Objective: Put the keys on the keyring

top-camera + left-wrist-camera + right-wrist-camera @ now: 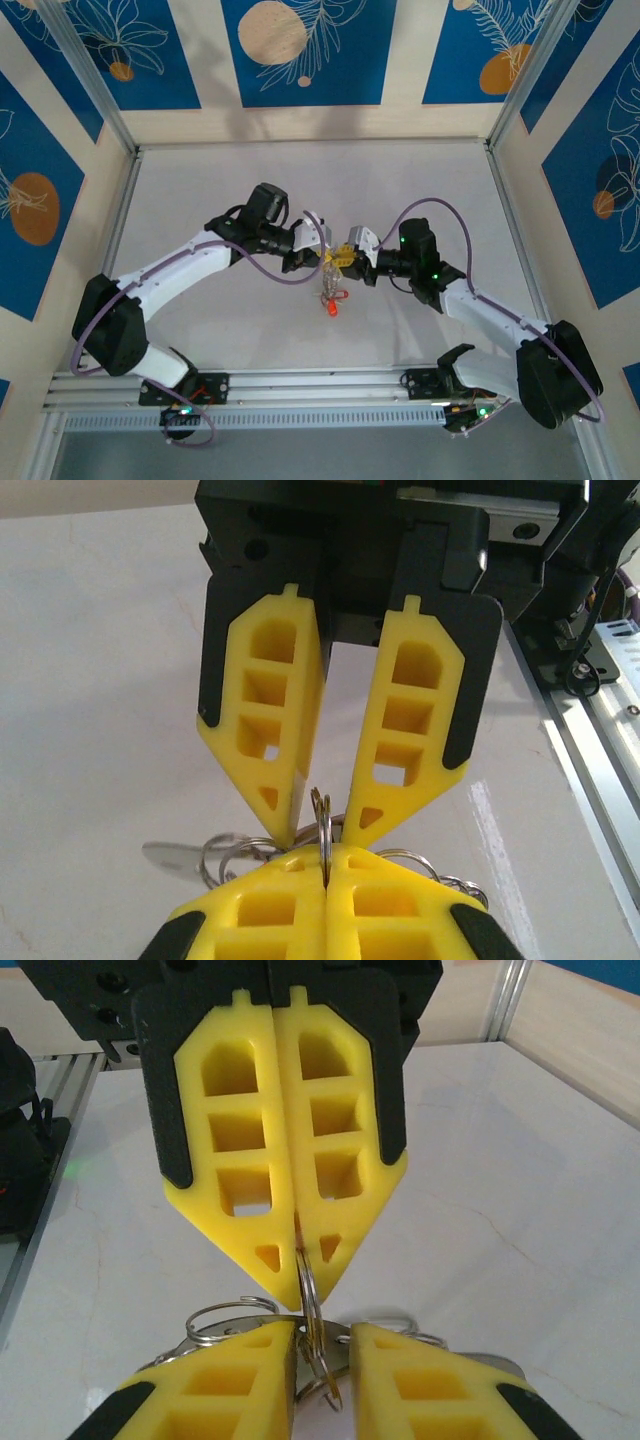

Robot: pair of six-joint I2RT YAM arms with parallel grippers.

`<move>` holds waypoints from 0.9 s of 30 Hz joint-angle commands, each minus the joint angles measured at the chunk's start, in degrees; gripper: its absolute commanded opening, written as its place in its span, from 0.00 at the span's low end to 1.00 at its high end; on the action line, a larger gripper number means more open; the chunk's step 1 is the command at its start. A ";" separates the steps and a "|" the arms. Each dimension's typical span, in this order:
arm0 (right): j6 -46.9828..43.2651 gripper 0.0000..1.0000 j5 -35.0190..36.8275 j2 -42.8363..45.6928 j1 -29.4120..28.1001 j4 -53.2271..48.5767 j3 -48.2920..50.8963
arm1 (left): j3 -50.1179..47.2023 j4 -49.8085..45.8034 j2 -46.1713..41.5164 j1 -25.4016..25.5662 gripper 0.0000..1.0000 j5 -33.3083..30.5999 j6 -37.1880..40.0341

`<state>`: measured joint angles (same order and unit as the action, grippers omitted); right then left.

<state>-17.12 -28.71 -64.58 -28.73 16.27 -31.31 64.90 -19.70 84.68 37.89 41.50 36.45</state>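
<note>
The left jaws are squeezing the keyring (322, 810) tight, holding it steady over the surface (200, 180) so the right jaws, standing a little open around it, can work. The keys (330, 300) are dangling below.

No text, label, brand mark, number or sign can be read on any surface. The wall panels (350, 60) carry a printed pattern of leaf outlines and round discs, without lettering.
</note>
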 commanded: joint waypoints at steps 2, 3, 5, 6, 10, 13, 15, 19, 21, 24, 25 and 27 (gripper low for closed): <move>1.20 0.22 -1.83 -1.24 -0.53 2.28 0.10 | -1.28 6.22 -2.16 -0.30 0.00 3.44 -1.96; 1.43 0.22 -1.98 -1.23 -0.54 2.80 0.27 | -1.61 7.31 -2.10 -0.28 0.00 3.27 -2.48; 1.86 0.24 -2.66 -1.36 -0.54 3.62 0.57 | -2.24 9.43 -2.02 -0.22 0.00 3.07 -3.64; 1.98 0.24 -2.69 -1.18 -0.54 3.75 0.69 | -2.35 9.83 -1.98 -0.22 0.00 3.07 -3.79; 2.14 0.27 -1.23 0.72 -0.28 4.37 2.05 | -2.26 9.31 -2.28 -0.18 0.00 1.82 -3.46; 2.95 0.42 0.65 3.21 0.24 5.72 3.73 | -2.23 7.75 -3.11 -0.40 0.00 0.81 -2.36; 3.14 0.47 2.10 4.74 0.43 5.49 4.61 | -2.16 7.03 -3.52 -0.52 0.00 0.39 -1.99; 3.85 0.49 4.34 6.21 0.34 3.85 5.65 | -2.54 7.52 -4.09 -0.70 0.00 -0.35 -2.71; 4.06 0.49 5.23 6.22 0.00 3.09 5.73 | -2.63 8.10 -4.12 -0.66 0.00 -0.36 -3.22; 4.37 0.45 6.03 5.80 -0.43 3.61 5.87 | -2.77 9.60 -4.08 -0.70 0.00 0.14 -4.32; 4.38 0.43 6.32 5.70 -0.64 3.99 5.87 | -2.77 10.30 -4.01 -0.67 0.00 0.38 -4.83; 4.56 0.38 7.73 5.65 -1.01 5.29 5.98 | -2.85 11.21 -3.72 -0.69 0.00 0.69 -6.10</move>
<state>-13.28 -23.16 -59.07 -29.08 20.18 -26.44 62.15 -12.40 82.24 37.60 40.34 32.32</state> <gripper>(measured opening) 0.396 0.042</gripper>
